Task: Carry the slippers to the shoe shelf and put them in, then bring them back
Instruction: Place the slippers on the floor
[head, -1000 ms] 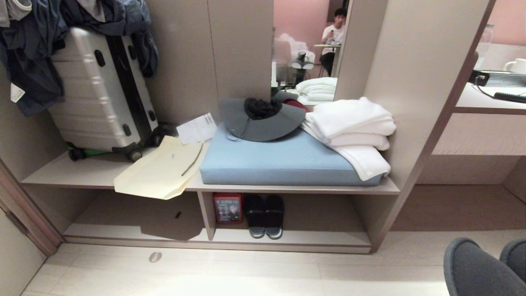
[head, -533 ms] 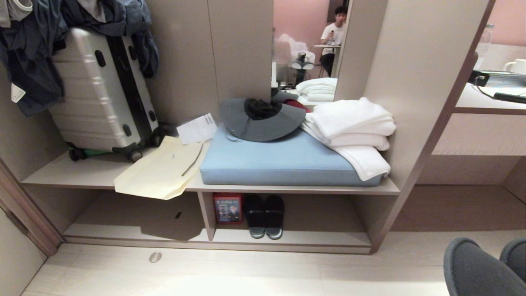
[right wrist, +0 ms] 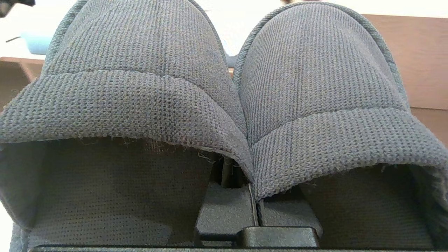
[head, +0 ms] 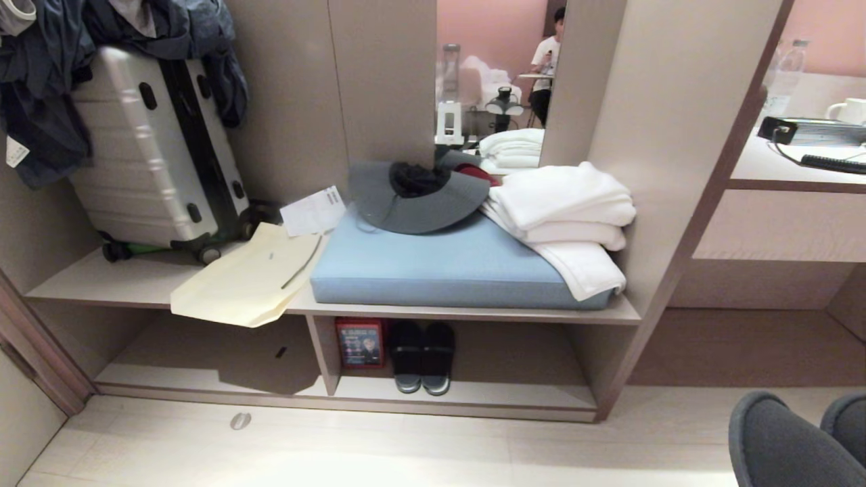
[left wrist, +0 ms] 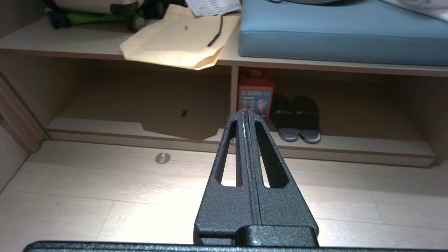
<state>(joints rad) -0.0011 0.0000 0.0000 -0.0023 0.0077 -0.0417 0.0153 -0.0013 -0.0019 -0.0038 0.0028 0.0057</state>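
Between the right pincer's (right wrist: 252,196) clenched fingers hang the slippers (right wrist: 224,87), side by side.

Your held slippers (right wrist: 224,91) are dark grey with a fine knit weave. The shelf (head: 473,396) is beige wood laminate with a paler base board. In it you have a black pair (head: 422,355) with grey soles beside a red box (head: 360,342) bearing a blue printed panel. On the shelf (head: 122,281) you see a light blue cushion (head: 446,267), white towels (head: 565,216), a grey hat (head: 414,197), a cream bag (head: 247,281) and a silver suitcase (head: 152,145) with black trim. Your left end effector (left wrist: 246,120) is textured black.
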